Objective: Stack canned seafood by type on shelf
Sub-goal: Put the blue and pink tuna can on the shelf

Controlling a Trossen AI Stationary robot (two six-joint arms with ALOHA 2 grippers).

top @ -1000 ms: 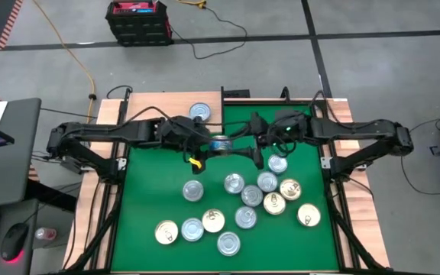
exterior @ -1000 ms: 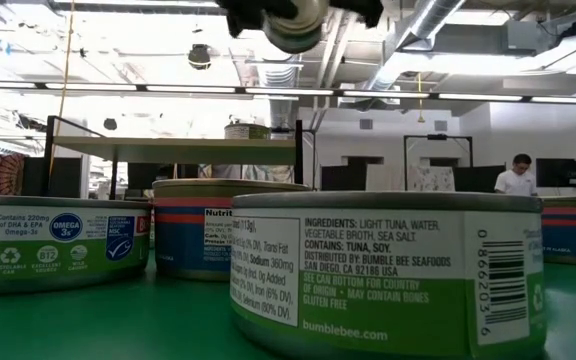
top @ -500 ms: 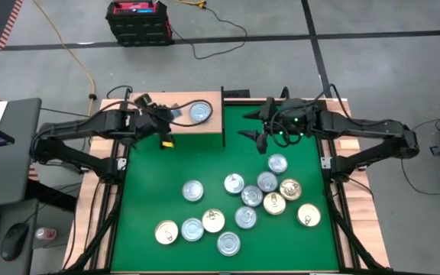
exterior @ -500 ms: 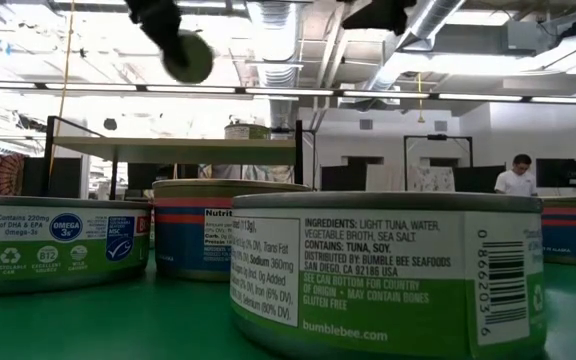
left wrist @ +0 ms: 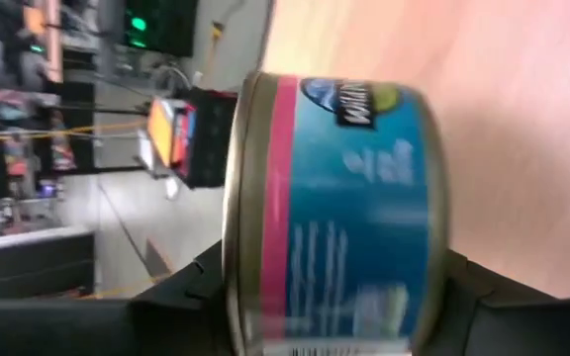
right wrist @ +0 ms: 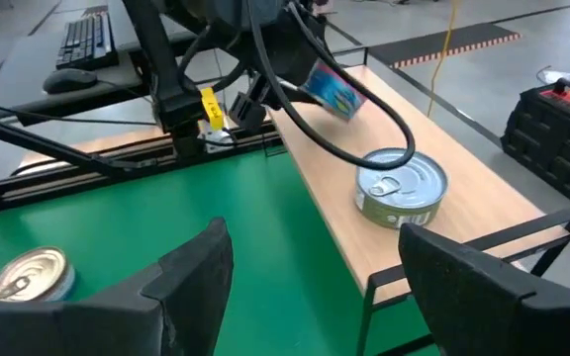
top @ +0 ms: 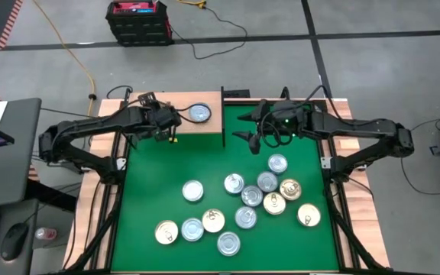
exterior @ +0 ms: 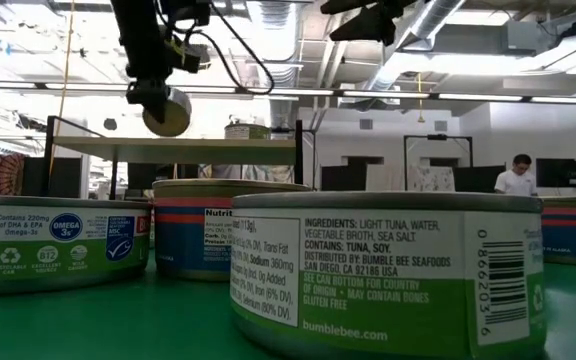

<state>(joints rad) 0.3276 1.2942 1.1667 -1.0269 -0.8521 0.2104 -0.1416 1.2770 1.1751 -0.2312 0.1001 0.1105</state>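
My left gripper (top: 165, 124) is shut on a tin (left wrist: 334, 208) with a blue label and a pink band, above the left end of the light-wood shelf (top: 205, 131). The tin hangs on edge in the low view (exterior: 166, 110) and shows clear of the board in the right wrist view (right wrist: 330, 89). A silver-lidded tin (top: 199, 113) stands flat on the shelf's right part. My right gripper (top: 252, 136) hovers open over the green mat's far edge, to the right of the shelf, with nothing between its fingers (right wrist: 196, 282). My left gripper pinches the tin between its two fingers, one at the lid side (left wrist: 234, 287) and one at the bottom side (left wrist: 441, 287). The fingers slant down from the table's left. The tin is lifted clear of the shelf, on edge and tilted.
Several more tins (top: 252, 196) lie flat on the green mat (top: 151, 168), mostly in its middle and right, with a few near the front edge (top: 192, 228). A dark upright post (top: 224, 118) stands at the shelf's right end. A person stands far off in the room (exterior: 516, 175).
My left gripper has carried the tin from over the mat's far middle, beside my right gripper, toward the table's left and far edge until it is above the shelf. On the way it has sunk and turned its wrist, which has tipped the tin. My right gripper stays open.
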